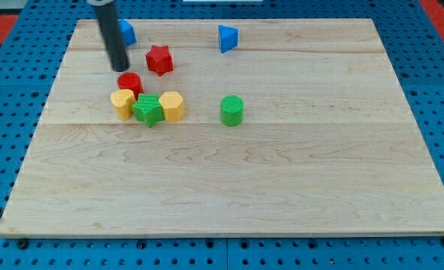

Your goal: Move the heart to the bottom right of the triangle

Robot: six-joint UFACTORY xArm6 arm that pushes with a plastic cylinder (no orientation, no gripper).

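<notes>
End effector: tip [120, 69] grasps nothing, above red cylinder [130, 82] | containers: none

- The yellow heart-shaped block [122, 102] lies flat on the wooden board at the view's left, at the left end of a tight cluster, touching a green star-shaped block on its right and sitting just below a red round block.
- The blue triangular block [227, 37] stands alone near the board's top edge, well apart from the heart, up and to the view's right of it.
</notes>
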